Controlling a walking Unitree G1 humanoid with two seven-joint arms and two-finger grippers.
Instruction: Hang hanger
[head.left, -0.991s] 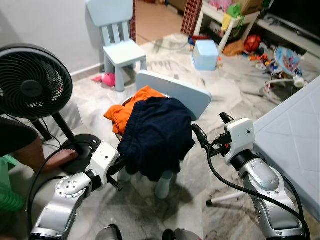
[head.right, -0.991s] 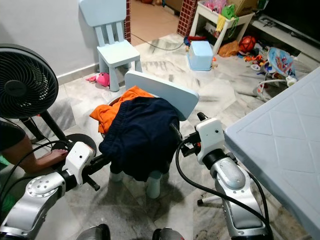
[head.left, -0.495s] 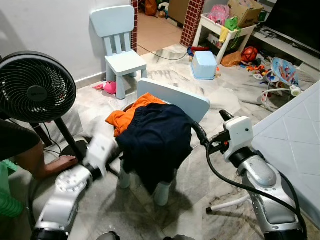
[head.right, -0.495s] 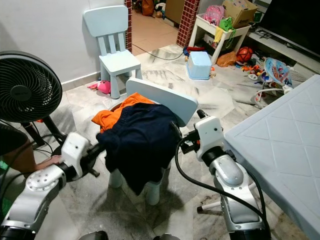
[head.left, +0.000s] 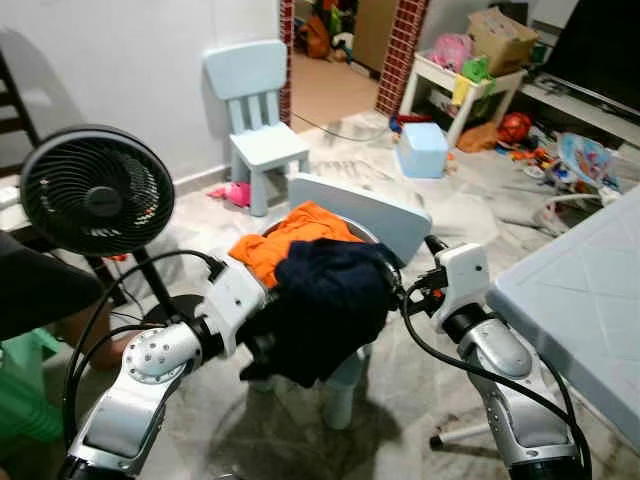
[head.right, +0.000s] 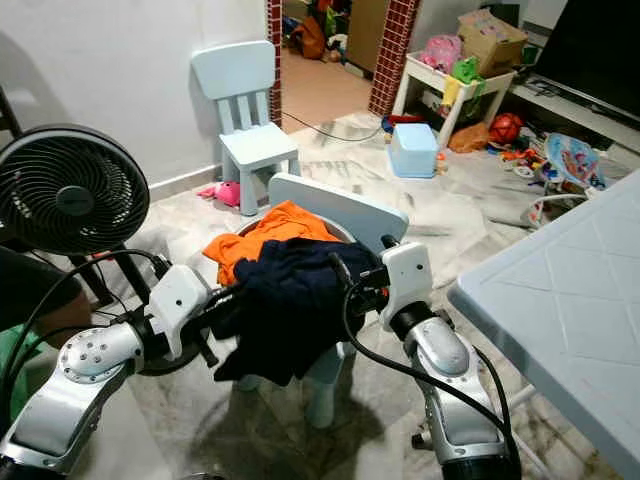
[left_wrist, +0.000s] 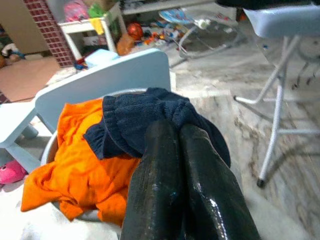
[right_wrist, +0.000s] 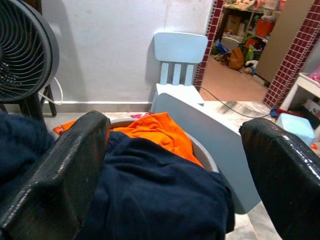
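Hands first. We see our left hand (left_wrist: 170, 165) with its two black fingers pressed tight together, and they pinch a fold of the dark blue cloth (head.left: 330, 305). Our right hand (right_wrist: 175, 165) is wide open. One finger (right_wrist: 55, 175) lies on the dark blue cloth and the other finger is held out in the air past the cloth's far side, so this hand grips nothing.

We count two pieces of clothing. The dark blue cloth lies on top and hangs down over the front edge of the near chair (head.left: 365, 205). The orange cloth (head.left: 275, 240) lies under it, toward the chair's left edge, and touches it. Both sit in a round grey tub (left_wrist: 50, 150) on the chair seat. We cannot make out a hanger anywhere.

We count two small pale blue chairs. The near chair is right between our two arms. The far chair (head.left: 255, 105) stands by the white wall, well apart from the near one.

We count one black fan (head.left: 95, 190) on the floor at our left. One pale blue box (head.left: 422, 150) sits on the floor near the toys. One grey desk (head.left: 580, 300) is at our right, with its corner near our right arm.
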